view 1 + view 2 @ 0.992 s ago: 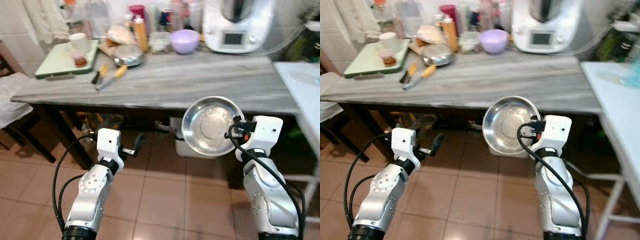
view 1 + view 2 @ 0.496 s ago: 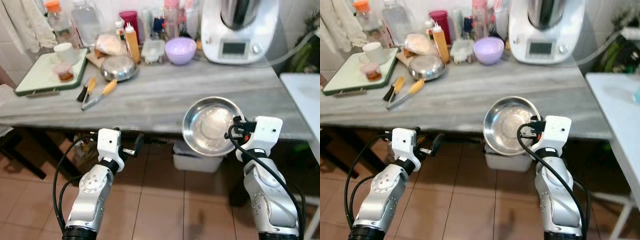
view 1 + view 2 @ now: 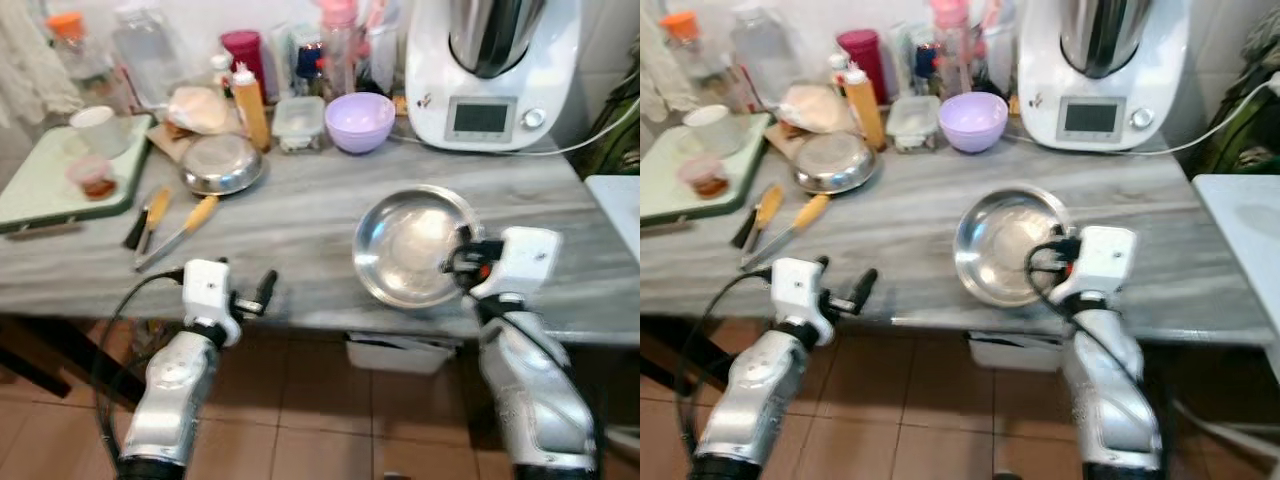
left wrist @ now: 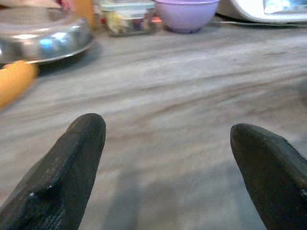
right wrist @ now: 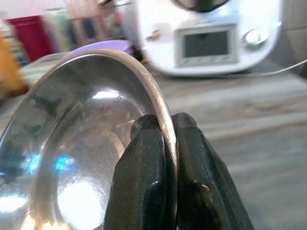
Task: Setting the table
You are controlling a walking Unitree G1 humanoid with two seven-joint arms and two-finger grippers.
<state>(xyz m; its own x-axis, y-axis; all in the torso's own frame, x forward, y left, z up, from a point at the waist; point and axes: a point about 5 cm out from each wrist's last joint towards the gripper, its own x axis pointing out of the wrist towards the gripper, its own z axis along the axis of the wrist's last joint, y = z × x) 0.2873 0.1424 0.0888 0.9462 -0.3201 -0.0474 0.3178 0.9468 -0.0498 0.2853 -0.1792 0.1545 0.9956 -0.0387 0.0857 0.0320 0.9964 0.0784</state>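
The robot has stepped closer, so the shiny round steel bowl (image 3: 412,248) that hung before the grey marbled tabletop (image 3: 300,210) edge now hangs over it, ready for setting down. The right gripper (image 5: 163,143) jaws stay clenched on the bowl's near rim, its hollow spreading beyond them. The left gripper (image 4: 168,158) jaws stand released, above bare tabletop.

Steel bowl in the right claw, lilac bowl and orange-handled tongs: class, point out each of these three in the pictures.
steel bowl (image 3: 405,245): left eye view, inner base.
lilac bowl (image 3: 358,112): left eye view, front of its wall.
orange-handled tongs (image 3: 200,214): left eye view, orange handle.
right claw (image 5: 160,158): right wrist view, fingertips clamping the rim.
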